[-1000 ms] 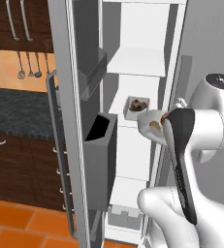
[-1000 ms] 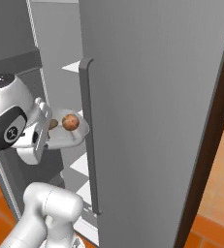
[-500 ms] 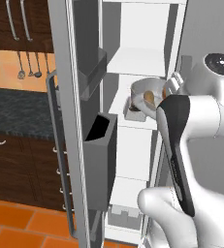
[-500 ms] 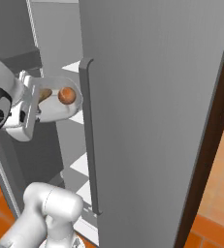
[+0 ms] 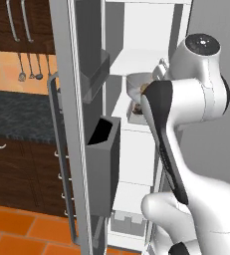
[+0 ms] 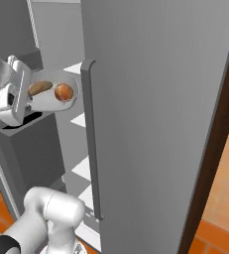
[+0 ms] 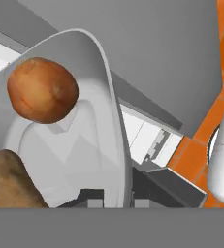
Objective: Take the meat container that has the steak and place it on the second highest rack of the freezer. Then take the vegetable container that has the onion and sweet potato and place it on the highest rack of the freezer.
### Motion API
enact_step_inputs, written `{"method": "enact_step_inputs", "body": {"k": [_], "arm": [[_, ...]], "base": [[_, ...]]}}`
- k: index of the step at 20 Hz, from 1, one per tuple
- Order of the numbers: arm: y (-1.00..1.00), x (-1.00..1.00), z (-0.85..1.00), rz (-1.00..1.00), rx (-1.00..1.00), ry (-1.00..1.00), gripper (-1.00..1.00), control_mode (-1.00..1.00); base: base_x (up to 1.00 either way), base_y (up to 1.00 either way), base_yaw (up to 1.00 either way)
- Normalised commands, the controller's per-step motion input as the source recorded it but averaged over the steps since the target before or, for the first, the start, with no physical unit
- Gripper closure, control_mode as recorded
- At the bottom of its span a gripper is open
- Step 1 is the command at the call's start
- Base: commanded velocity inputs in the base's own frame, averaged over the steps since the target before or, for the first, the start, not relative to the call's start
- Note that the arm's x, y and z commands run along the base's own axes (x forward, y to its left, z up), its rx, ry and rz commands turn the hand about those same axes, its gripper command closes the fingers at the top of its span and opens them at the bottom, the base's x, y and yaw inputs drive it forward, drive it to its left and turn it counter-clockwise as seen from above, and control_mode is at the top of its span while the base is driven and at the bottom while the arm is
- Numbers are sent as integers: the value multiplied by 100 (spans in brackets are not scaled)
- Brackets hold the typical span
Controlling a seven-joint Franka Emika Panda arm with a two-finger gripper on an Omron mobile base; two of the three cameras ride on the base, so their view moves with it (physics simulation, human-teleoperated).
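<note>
1. The vegetable container [image 6: 51,101], a pale grey bowl, hangs in the air at the open freezer [image 5: 146,30], up by its upper shelves, carried by the arm.
2. In the right base view the onion [image 6: 63,92] sits on the side of the bowl nearer the long door handle [image 6: 90,144], and the sweet potato [image 6: 40,88] lies beside it, toward the arm.
3. In the hand view the onion [image 7: 42,90] rests against the bowl's inner wall [image 7: 96,145], and the sweet potato [image 7: 9,181] shows as a tan end at the lower left edge, just apart from the onion.
4. The pincer [image 7: 118,197] is clenched on the rim of the vegetable container, its dark tips showing either side of the bowl's edge at the bottom of the hand view.
5. In the left base view the bowl [image 5: 136,82] peeks out behind the arm's dark forearm, level with a white shelf [image 5: 131,62].
6. Just below it, a white tray with a dark lump, the steak [image 5: 136,107], rests on the next shelf down, partly hidden by the arm.
7. Grey door bins [image 5: 102,164] line the open freezer door on the left.
8. Beyond the door lie a dark counter [image 5: 17,107], hanging utensils [image 5: 29,67] on an orange wall, and an orange tiled floor [image 5: 17,231].
</note>
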Motion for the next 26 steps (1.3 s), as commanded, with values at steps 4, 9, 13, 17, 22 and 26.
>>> {"method": "enact_step_inputs", "body": {"k": [4,9,13,17,22,26], "arm": [[18,-24,22,0,-9,-10,100,-100],[0,21,39,0,-1,-8,100,-100],[0,44,30,1,0,-4,100,-100],[0,24,27,8,0,-7,100,-100],[-9,27,9,7,-4,-9,100,-100],[-17,47,0,1,-7,-5,100,-100]], "base": [[0,0,0],[0,0,0],[0,0,0],[0,0,0],[0,0,0],[0,0,0]]}}
